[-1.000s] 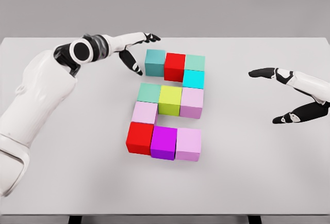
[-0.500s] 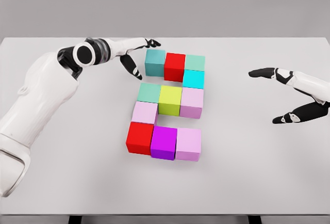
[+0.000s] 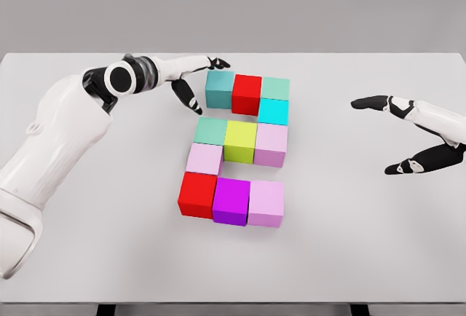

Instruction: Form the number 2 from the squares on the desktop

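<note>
Left hand hangs spread over the table, fingers relaxed and holding nothing; its upper fingertips reach just past the top edge of the teal cube, and its lower finger points down just left of that cube. Whether any finger touches the cube cannot be told.

Directly to the right of this hand runs the top row: the teal cube, a red cube and a pale green cube, side by side and touching. A cyan cube sits under the pale green one.

Below the hand and a little to its right lies the middle row: a green cube, a yellow-green cube and a pink cube. A second pink cube sits under the green one, at the left end.

Farther below the hand is the bottom row: a lower red cube, a magenta cube and a third pink cube, packed together. The eleven cubes trace the shape of a 2.

Right hand hovers well apart from the cubes, far across from the left hand near the table's right edge, thumb and fingers held wide and gripping nothing.
</note>
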Controlling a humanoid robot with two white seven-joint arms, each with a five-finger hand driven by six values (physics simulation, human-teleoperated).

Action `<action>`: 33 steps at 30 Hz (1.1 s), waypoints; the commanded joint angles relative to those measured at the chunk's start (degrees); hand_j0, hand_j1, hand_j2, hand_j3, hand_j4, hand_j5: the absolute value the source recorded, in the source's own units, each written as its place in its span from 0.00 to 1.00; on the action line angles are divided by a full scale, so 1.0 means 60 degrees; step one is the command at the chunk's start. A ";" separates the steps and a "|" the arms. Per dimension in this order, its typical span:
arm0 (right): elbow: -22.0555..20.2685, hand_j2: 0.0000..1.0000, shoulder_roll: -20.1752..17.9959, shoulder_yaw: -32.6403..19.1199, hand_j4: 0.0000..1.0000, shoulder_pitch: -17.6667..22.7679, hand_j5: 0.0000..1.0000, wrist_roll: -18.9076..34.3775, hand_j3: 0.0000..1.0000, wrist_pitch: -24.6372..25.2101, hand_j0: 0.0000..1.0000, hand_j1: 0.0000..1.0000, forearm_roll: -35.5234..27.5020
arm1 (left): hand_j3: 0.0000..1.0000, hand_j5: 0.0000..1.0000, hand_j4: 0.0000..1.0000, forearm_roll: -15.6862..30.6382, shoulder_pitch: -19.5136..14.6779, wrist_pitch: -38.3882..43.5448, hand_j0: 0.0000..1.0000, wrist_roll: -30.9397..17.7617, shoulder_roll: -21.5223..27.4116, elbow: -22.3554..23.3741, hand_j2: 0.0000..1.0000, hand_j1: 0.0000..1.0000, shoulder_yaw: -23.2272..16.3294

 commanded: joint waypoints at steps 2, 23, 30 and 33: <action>-0.0004 1.00 -0.0011 0.0000 1.00 0.0000 1.00 -0.0004 1.00 0.0026 1.00 1.00 -0.0080 | 1.00 1.00 1.00 0.0024 0.0000 -0.0015 1.00 0.0003 0.0004 -0.0026 1.00 1.00 0.0008; 0.0025 1.00 -0.0011 -0.0014 1.00 0.0000 1.00 -0.0004 1.00 0.0026 1.00 1.00 -0.0080 | 1.00 1.00 1.00 -0.0006 0.0000 -0.0220 1.00 0.0003 0.0018 -0.0099 1.00 1.00 -0.0197; 0.0055 1.00 -0.0011 -0.0014 1.00 0.0000 1.00 -0.0004 1.00 0.0026 1.00 1.00 -0.0080 | 1.00 1.00 1.00 0.0009 0.0015 -0.0220 1.00 0.0003 0.0150 -0.0231 1.00 1.00 -0.0183; 0.0055 1.00 -0.0011 -0.0014 1.00 0.0000 1.00 -0.0004 1.00 0.0026 1.00 1.00 -0.0080 | 1.00 1.00 1.00 0.0009 0.0000 -0.0220 1.00 0.0003 0.0165 -0.0231 1.00 1.00 -0.0183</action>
